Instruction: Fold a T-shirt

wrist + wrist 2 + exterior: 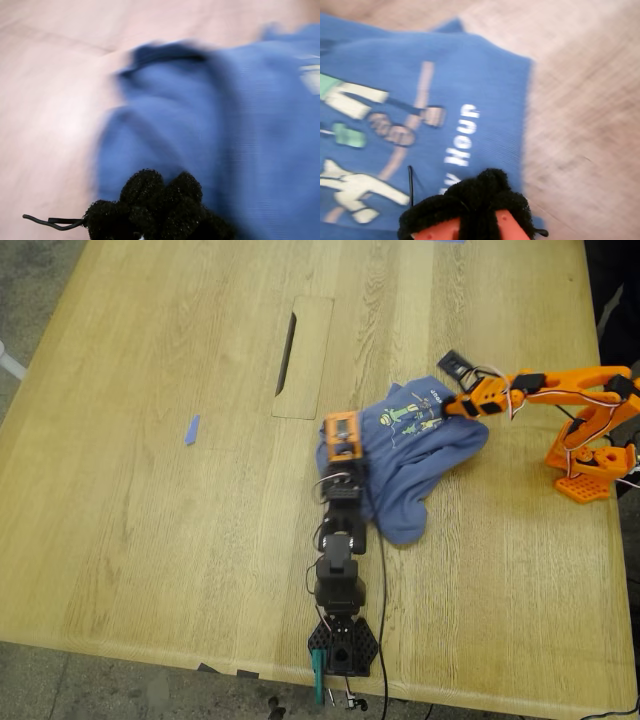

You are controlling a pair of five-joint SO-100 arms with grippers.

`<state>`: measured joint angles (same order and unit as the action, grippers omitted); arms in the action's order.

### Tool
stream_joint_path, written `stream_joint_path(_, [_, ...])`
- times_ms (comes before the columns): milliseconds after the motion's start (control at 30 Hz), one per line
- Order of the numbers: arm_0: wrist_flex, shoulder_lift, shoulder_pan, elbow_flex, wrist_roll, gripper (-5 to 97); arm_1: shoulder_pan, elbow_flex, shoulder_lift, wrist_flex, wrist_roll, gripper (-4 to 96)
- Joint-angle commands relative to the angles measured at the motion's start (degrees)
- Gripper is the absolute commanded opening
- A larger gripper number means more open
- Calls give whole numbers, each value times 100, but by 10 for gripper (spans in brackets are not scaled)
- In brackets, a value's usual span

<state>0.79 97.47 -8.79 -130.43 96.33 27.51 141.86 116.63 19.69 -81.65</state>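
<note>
Near the table's middle lies the T-shirt, bunched: soft, light, slippery; best pinched at hems. My first gripper and second gripper overhang it; clenched or released, cannot tell.

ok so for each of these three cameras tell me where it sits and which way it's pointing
Exterior view: high above the wooden table, looking down at the crumpled T-shirt; both arms show, the black one reaching up the picture, the orange one coming in from the exterior view's right.
First wrist view: rides my first pincer, looking along it at plain blue cloth; only its fuzzy black tips show.
Second wrist view: rides my second pincer, aimed at the shirt's cartoon print; black padding on an orange body shows.
All three share the T-shirt.
</note>
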Motion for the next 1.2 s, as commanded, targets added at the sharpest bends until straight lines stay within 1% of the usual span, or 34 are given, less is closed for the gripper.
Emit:
stream_joint_path(0, [-26,958,-633,-237,-44,28,439,123,475,132,-53,1])
stream_joint_path(100, [-26,1187,-712,-299,-53,32,633,-9,870,562,-70,1])
stream_joint_path(167, [202,1415,-492,-158,-53,40,642,-299,1063,958,-79,1])
stream_joint_path(267, [870,1775,105,246,-53,41,483,-1046,1151,1670,-97,1])
stream_joint_path(367, [1406,1846,817,800,-53,37,105,-1890,949,2188,-97,1])
stream_joint_path(533, [1661,1310,1907,1679,-53,32,-800,-2575,396,2232,-70,1])
stream_joint_path(633, [1758,914,2347,2013,-44,30,-1345,-2496,88,1986,-70,0])
stream_joint_path(700, [1652,589,2461,1995,-35,27,-1652,-2294,-167,1626,-62,0])
stream_joint_path(800, [1151,-105,2391,1969,-9,25,-1863,-1951,-633,940,-44,0])
stream_joint_path(933, [580,-773,1942,1890,9,25,-1652,-1441,-1002,97,-44,0])
stream_joint_path(1033, [255,-826,1468,1503,0,25,-1310,-976,-967,-229,-44,0])
stream_joint_path(1167, [53,-378,870,879,-18,25,-686,-360,-545,-404,-53,0])
